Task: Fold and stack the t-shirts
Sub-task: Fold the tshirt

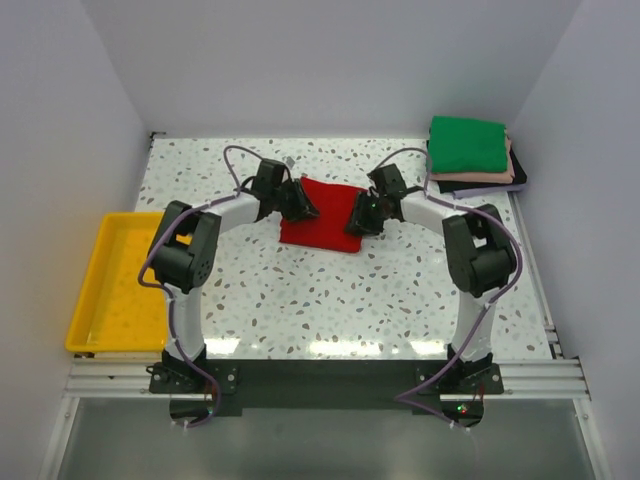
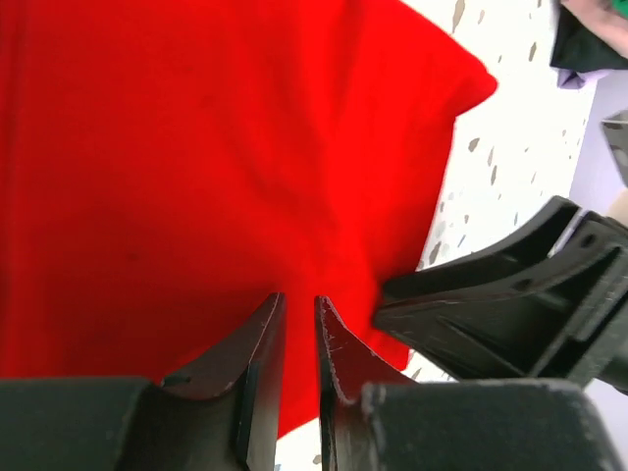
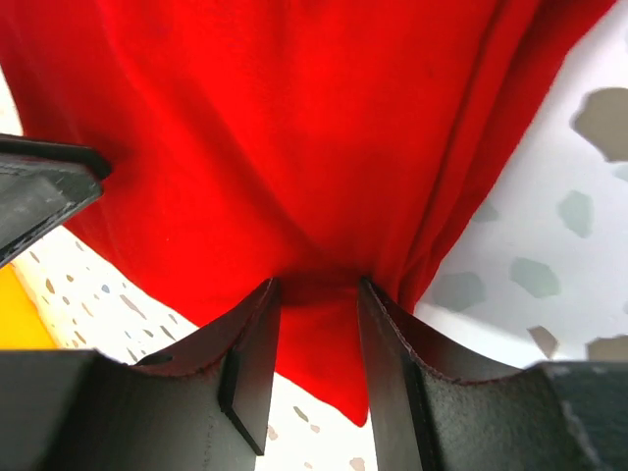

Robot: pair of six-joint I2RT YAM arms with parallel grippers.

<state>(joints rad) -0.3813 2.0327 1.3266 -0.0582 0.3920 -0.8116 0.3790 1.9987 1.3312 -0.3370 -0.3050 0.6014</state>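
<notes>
Left gripper (image 2: 299, 312) and right gripper (image 3: 316, 294) are each at an edge of red shirt (image 1: 325, 215), jaws part open, presumably to move it level toward stack (image 1: 468, 145).

A white terrazzo-speckled tabletop (image 1: 330, 300) sits inside plain, pale grey-white walls (image 1: 330, 60) on three sides, evenly and brightly lit. A silver aluminium rail (image 1: 320, 372) runs along its near edge, and a shallow yellow plastic tray (image 1: 95, 300) lies at its left side.
</notes>
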